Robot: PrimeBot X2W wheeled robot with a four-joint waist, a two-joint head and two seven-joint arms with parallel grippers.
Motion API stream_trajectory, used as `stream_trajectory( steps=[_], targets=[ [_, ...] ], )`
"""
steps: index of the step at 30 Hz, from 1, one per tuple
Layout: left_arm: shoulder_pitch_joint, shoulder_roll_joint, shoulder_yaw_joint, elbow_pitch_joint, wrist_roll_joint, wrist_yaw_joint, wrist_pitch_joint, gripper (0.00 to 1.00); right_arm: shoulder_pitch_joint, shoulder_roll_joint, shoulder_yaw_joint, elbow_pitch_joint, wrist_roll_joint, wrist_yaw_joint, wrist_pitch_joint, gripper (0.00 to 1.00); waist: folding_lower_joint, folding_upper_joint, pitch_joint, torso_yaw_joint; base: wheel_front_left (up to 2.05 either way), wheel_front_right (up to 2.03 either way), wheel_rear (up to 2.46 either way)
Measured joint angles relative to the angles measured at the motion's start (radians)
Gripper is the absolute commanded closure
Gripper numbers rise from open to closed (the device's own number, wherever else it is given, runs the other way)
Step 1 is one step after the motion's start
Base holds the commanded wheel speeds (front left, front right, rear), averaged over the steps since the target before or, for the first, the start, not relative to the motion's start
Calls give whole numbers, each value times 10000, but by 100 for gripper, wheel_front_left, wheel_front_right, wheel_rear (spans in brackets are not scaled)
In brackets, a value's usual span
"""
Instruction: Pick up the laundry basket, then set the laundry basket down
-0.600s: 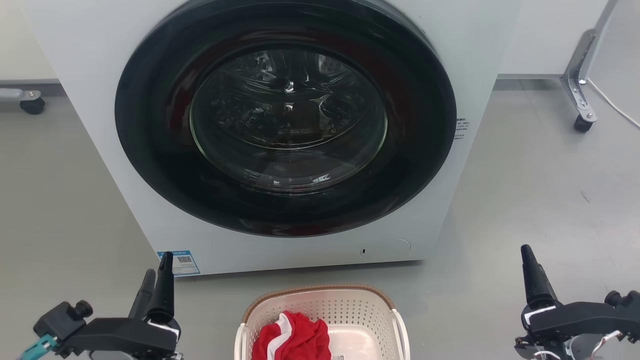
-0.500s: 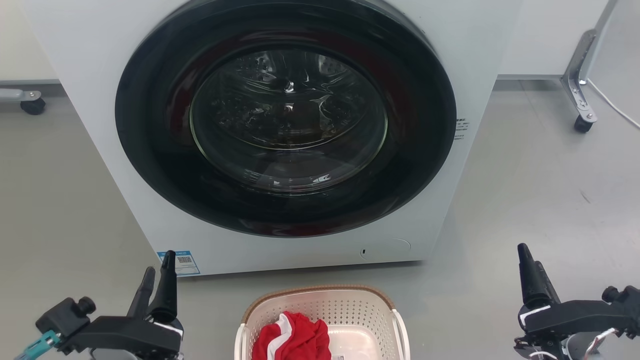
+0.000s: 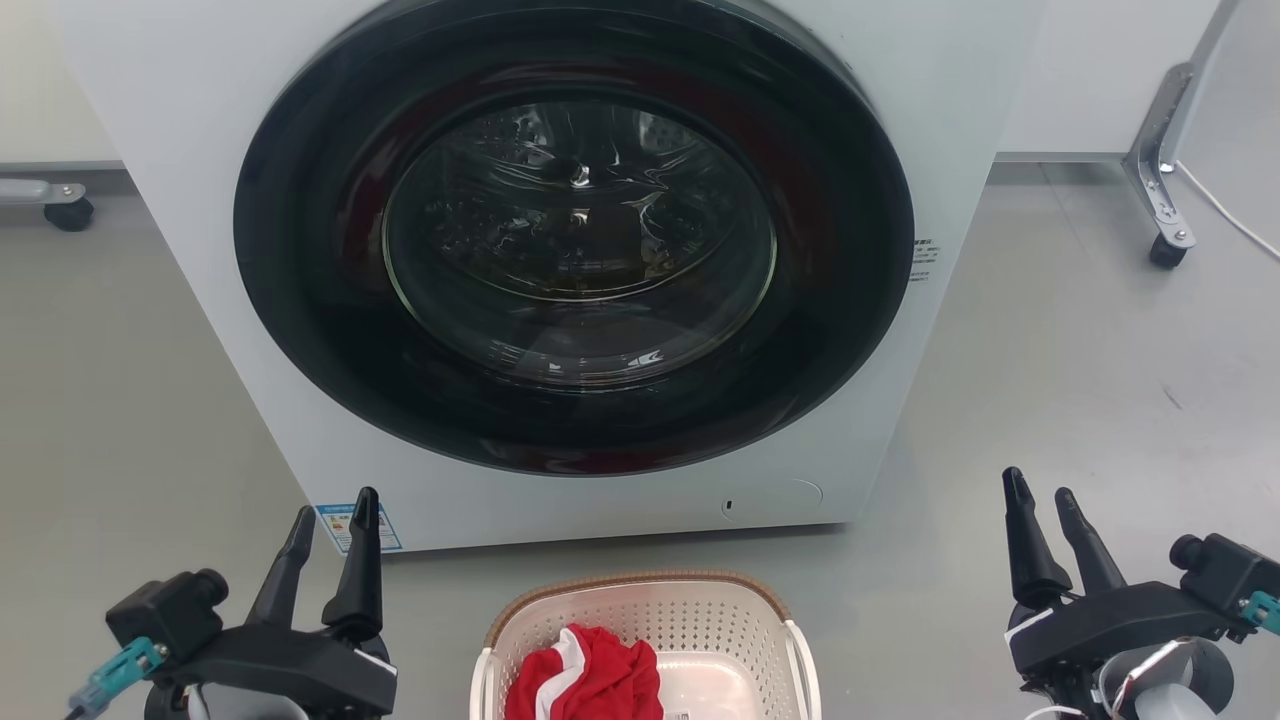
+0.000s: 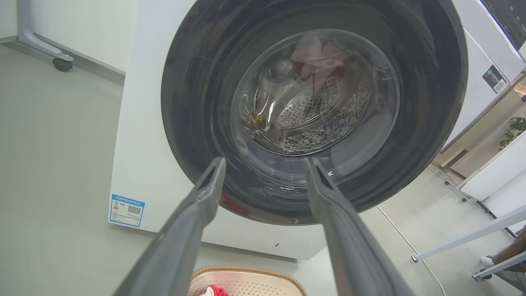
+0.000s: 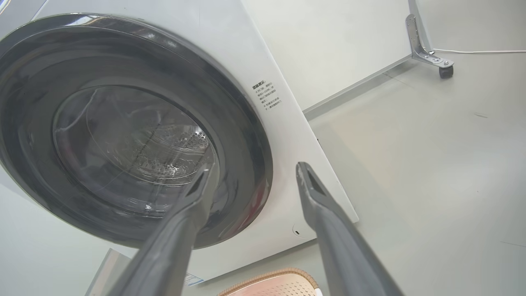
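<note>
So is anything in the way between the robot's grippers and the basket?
Nothing I can see. The left gripper and right gripper are open on either side of the basket, with just bare floor between.

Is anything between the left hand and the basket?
No. In the head view, bare floor lies between the left hand and the basket.

The laundry basket [image 3: 700, 620] is small, cream-white plastic with rounded corners, perforated walls and a brown woven-look rim band. A white handle shows on each side. It stands upright on the grey floor [image 3: 1050, 380] just before the washing machine [image 3: 900, 120] and holds a crumpled red-and-white garment [image 3: 585, 680] - its near part is cut off by the frame.
</note>
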Motion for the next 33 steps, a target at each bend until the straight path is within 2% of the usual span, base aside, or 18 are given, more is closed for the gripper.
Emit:
stream_trajectory(
  steps=[19, 33],
  targets=[
    [1, 284, -834, -182, 2514, 435, -694, 0, 17, -192, 744, -61, -2545, -529, -671, 0, 0, 0, 28, 33, 0, 0, 0],
    [1, 372, -1258, -221, 3958, 784, -1147, 0, 113, -209, 959, -69, -4178, -878, -1154, 0, 0, 1, 39, 15, 0, 0, 0]
  ],
)
